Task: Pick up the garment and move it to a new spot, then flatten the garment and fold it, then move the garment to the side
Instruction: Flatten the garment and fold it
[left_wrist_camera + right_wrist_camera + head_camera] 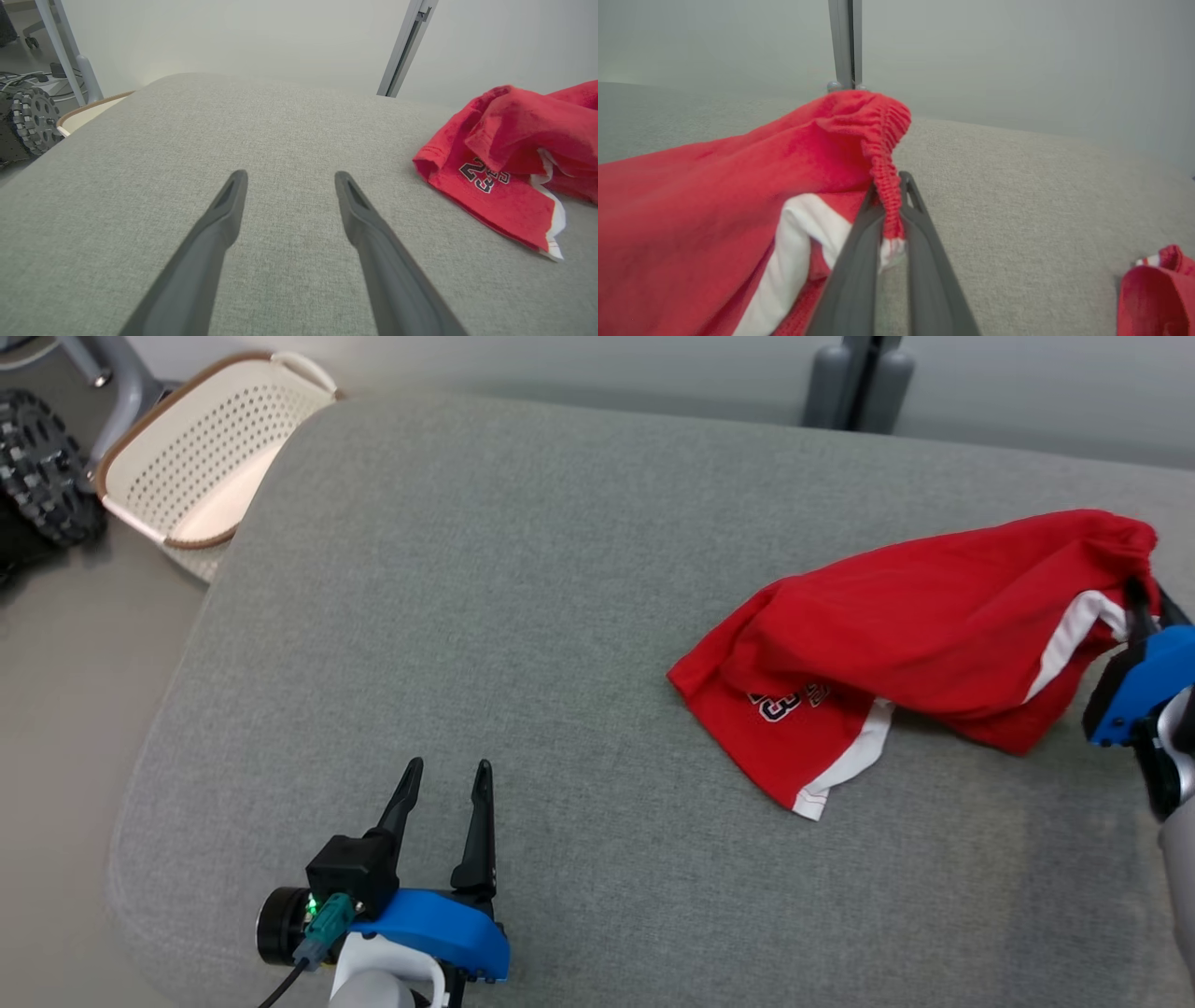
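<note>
Red cloth shorts with white side stripes [934, 607] lie bunched at three o'clock on the grey fabric cushion [523, 569], their waistband [887, 140] pinched tight by the right gripper [891, 186]. At seven o'clock the left gripper [446, 770] hovers, fingers spread.

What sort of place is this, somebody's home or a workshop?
Probably a robot test lab staged for laundry: a grey padded worktop holding red shorts, a perforated laundry basket, and a studded machine wheel beside it.
</note>
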You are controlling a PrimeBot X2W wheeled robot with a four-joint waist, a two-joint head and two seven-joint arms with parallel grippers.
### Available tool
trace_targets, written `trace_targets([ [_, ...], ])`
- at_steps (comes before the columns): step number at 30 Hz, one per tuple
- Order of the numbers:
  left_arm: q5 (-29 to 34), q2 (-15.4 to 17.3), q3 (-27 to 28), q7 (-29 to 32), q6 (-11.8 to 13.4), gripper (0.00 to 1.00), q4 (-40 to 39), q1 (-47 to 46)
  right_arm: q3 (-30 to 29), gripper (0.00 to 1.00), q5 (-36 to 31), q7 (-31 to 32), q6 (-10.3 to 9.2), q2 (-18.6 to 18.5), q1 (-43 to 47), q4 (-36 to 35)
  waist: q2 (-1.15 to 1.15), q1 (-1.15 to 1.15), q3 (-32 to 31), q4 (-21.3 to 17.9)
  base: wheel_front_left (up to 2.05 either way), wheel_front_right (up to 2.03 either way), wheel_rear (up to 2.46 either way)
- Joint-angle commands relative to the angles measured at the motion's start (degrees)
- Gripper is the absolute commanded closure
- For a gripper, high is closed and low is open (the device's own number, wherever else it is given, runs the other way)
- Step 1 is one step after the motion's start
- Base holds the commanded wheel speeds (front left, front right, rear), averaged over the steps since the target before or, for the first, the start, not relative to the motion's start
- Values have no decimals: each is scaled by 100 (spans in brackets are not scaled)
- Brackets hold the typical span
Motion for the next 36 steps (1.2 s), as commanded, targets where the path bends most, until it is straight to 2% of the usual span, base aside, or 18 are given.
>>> trace_targets([
  [1, 28, -17, 4, -28, -11, 0, -16, -88, -35, 100, -65, -66, 1, -64, -157, 110, -1, -1, 164, 152, 0, 0, 0],
  [4, 62, -43, -17, -28, -47, 0, 19, -130, -175, 100, -178, -163, 1, -169, -371, 452, -1, -1, 214, 162, 0, 0, 0],
  [5, 70, -54, -25, -28, -53, 0, 26, -146, -226, 90, -220, -216, 1, -208, -444, 542, -1, -1, 221, 154, 0, 0, 0],
  [6, 69, -62, -30, -28, -57, 0, 30, -157, -259, 51, -270, -260, 1, -191, -493, 628, -1, -1, 210, 135, 0, 0, 0],
  [7, 83, -69, -32, -28, -59, 0, 32, -161, -284, 0, -303, -299, 1, -185, -533, 725, -1, -1, 193, 106, 0, 0, 0],
  [14, 141, -87, 40, -28, -98, 0, 99, -17, -62, 0, -355, -815, 1, -40, -625, 1106, -1, -1, -200, -275, 0, 0, 0],
  [20, 202, -91, -25, -28, -190, 0, 170, 158, 431, 0, 52, -1038, 1, 188, -135, 824, -1, -1, -691, -718, 0, 0, 0],
  [27, 118, -98, -120, -28, -220, 0, 208, 322, 811, 0, 713, -1048, 1, 430, 1204, -672, -1, -1, -1089, -1116, 0, 0, 0],
  [29, 113, -102, -175, -27, -242, 0, 239, 360, 716, 0, 841, -1049, 1, 526, 1689, -1188, -1, -1, -1156, -1184, 0, 0, 0],
  [30, 113, -102, -175, -27, -242, 0, 239, 360, 716, 0, 841, -1049, 1, 526, 1689, -1188, -1, -1, -1156, -1184, 0, 0, 0],
  [36, 17, -107, -591, 78, -365, 0, 458, 115, 293, 0, 799, -1050, 1, 1111, 2935, -2547, -1, -1, -1154, -1395, 0, 0, 0],
])
